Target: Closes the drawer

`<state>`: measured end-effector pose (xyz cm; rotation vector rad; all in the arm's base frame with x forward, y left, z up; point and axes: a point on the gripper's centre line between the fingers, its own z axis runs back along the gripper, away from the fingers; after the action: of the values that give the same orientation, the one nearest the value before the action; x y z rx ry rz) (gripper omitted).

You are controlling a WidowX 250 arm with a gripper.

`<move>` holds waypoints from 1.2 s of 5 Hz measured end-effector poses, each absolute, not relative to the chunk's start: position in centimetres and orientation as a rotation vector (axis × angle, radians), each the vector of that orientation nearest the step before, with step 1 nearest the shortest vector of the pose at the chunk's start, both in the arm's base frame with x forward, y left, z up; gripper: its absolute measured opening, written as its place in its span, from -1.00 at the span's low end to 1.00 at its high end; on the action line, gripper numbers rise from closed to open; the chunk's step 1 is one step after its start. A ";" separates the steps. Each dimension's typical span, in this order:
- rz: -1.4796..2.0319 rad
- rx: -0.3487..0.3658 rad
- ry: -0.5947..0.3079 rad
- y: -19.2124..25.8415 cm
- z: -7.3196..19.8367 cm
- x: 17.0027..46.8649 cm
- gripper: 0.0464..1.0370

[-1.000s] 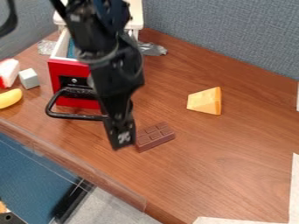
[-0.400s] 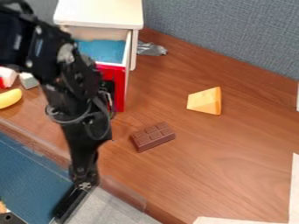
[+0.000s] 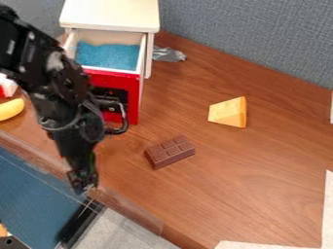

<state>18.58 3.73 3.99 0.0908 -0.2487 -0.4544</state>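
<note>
We note red drawer front (image 3: 135, 105), blue lining (image 3: 109, 56), cream cabinet top (image 3: 112, 13); brown wood-grained table (image 3: 260, 165); yellow-orange wedge (image 3: 229, 112); dark-brown gridded chocolate bar (image 3: 170, 152).

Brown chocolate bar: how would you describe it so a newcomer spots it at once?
On the wooden table, lower right of the open red-fronted drawer, lies a brown chocolate bar. Raised squares on top set it apart from the plain yellow-orange wedge.

We observe the drawer (image 3: 134, 104) upright and extended open from the white cabinet (image 3: 110, 13) at the upper left of the camera view, with a red front panel, pale walls, a blue interior surface (image 3: 107, 57) and a black, partly hidden loop handle (image 3: 125, 124).
</note>
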 end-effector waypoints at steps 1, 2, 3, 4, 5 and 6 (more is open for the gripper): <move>-0.198 0.084 -0.254 5.3 4.3 18.3 0.93; 0.046 0.098 -0.248 6.1 4.5 18.2 0.93; 0.094 0.113 -0.241 6.5 4.1 19.2 0.93; 0.107 0.126 -0.223 6.4 3.1 19.9 0.93; 0.118 0.141 -0.204 6.3 1.7 20.8 0.93; 0.130 0.161 -0.194 6.0 0.9 21.6 0.93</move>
<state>21.58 6.02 0.87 0.1611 -0.1943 0.1301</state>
